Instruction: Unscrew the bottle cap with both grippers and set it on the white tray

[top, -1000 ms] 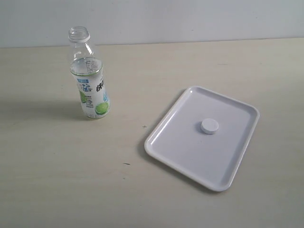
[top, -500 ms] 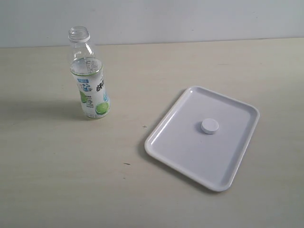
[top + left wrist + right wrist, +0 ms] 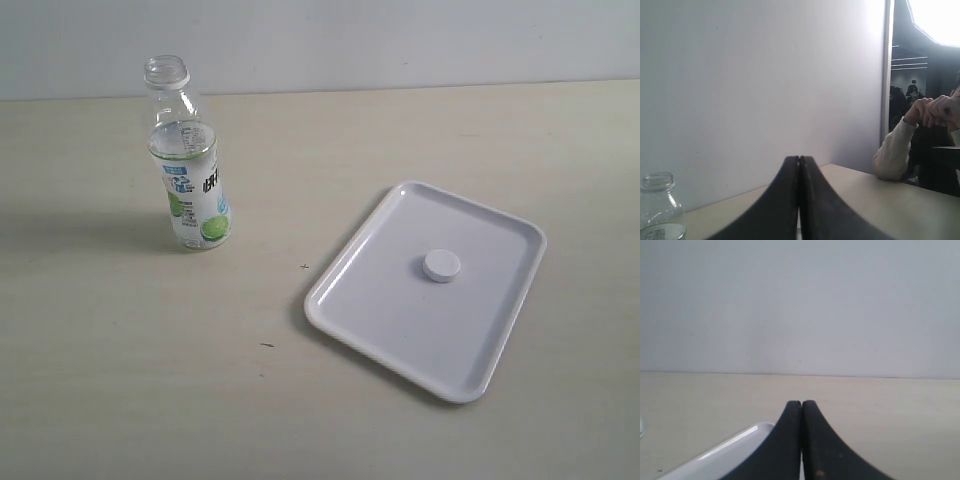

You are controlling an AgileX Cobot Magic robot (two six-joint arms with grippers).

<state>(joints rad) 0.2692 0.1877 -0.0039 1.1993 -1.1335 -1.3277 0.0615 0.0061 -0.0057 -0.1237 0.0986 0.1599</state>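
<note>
The bottle [image 3: 190, 165] stands upright at the left of the table with its neck open and no cap on it. The white bottle cap [image 3: 441, 265] lies flat inside the white tray [image 3: 352, 312] at the right. Neither arm shows in the exterior view. My left gripper [image 3: 799, 159] is shut with nothing between its black fingers; the bottle's open neck [image 3: 657, 200] shows beside it, apart. My right gripper [image 3: 801, 403] is shut and empty too, with a corner of the tray [image 3: 730, 447] below it.
The pale wooden table [image 3: 150, 380] runs back to a plain white wall. In the left wrist view a seated person [image 3: 920, 145] leans on the table's far end, beyond a partition edge.
</note>
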